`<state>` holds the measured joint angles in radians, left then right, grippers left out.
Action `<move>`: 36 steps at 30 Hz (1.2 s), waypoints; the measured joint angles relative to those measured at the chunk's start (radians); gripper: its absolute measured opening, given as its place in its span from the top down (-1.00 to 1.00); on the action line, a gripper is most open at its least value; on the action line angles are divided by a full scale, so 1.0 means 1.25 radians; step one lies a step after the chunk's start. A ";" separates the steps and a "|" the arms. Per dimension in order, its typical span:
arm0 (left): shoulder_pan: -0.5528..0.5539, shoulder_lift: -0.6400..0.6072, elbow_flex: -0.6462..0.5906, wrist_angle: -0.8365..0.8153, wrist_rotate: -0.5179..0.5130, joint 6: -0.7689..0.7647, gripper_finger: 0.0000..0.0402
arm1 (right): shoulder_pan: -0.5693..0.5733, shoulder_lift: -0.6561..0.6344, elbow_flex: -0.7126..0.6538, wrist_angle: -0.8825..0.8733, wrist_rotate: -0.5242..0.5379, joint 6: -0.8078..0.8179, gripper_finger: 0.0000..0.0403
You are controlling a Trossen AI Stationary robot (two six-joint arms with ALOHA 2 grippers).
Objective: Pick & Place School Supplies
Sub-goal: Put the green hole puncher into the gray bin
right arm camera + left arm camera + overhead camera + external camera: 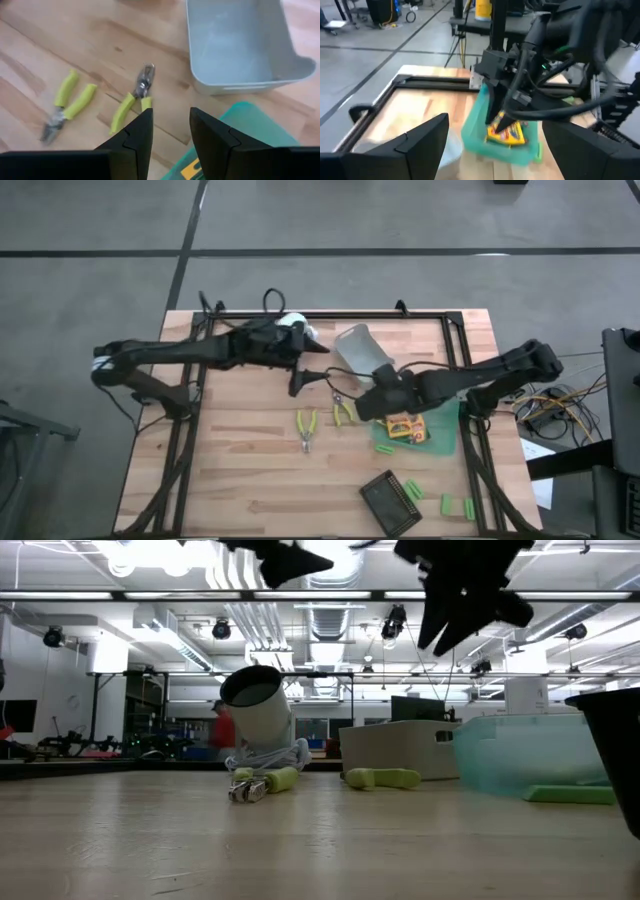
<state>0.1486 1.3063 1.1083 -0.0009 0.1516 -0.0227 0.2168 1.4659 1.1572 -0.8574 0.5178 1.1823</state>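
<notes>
1. Yellow-handled pliers [131,98] lie on the wooden table [240,480] just beside the green bin [440,442], and we see a second pair [67,104] a little further away; both lie flat and untouched.
2. We see the right gripper [169,131] hanging by the back left corner of the green bin, its fingers parted by a narrow gap and holding nothing. We judge it points at the nearer pliers because they are the next thing to pick.
3. A yellow pack [507,133] with red print already lies inside the green bin, under the right arm.
4. The grey bin [240,45] stands tilted just behind the pliers, with nothing visible inside.
5. Several small green blocks [412,490] lie near the dark tray [385,502] at the front of the table, so we think they are not sorted yet.
6. The left gripper [495,145] is moving, raised over the back of the table, fingers spread wide and empty, probably to keep the way free for the right arm.
</notes>
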 joint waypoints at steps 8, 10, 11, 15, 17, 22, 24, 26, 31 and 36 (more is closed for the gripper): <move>-0.001 -0.155 -0.144 0.022 -0.001 0.008 -0.63 | -0.035 0.060 -0.001 0.041 -0.022 -0.049 0.42; -0.002 -0.185 -0.175 0.035 -0.001 0.025 -0.63 | -0.041 0.069 -0.001 0.061 -0.046 -0.057 0.43; -0.002 -0.197 -0.190 0.055 -0.001 0.032 -0.63 | -0.043 0.076 -0.001 0.074 -0.051 -0.070 0.43; -0.002 -0.234 -0.255 0.173 -0.007 0.037 -0.63 | -0.046 0.107 -0.001 0.144 -0.059 -0.156 0.45; -0.002 -0.241 -0.287 0.232 -0.009 0.039 -0.63 | -0.052 0.127 -0.001 0.174 -0.074 -0.163 0.46; -0.002 -0.250 -0.343 0.305 -0.011 0.039 -0.63 | -0.082 0.176 -0.001 0.187 -0.157 -0.153 0.45; -0.002 -0.250 -0.358 0.308 -0.011 0.039 -0.63 | -0.092 0.192 -0.001 0.187 -0.181 -0.153 0.45; -0.002 -0.250 -0.365 0.314 -0.011 0.037 -0.63 | -0.100 0.205 0.003 0.186 -0.203 -0.153 0.46; -0.002 -0.250 -0.365 0.313 -0.012 0.023 -0.63 | -0.115 0.218 0.023 0.189 -0.244 -0.153 0.47; -0.002 -0.250 -0.360 0.313 -0.012 0.038 -0.63 | -0.124 0.218 0.028 0.195 -0.248 -0.150 0.46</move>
<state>0.1459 0.9939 0.6586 0.3904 0.1360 0.0246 0.0620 1.7382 1.1923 -0.6140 0.2077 0.9947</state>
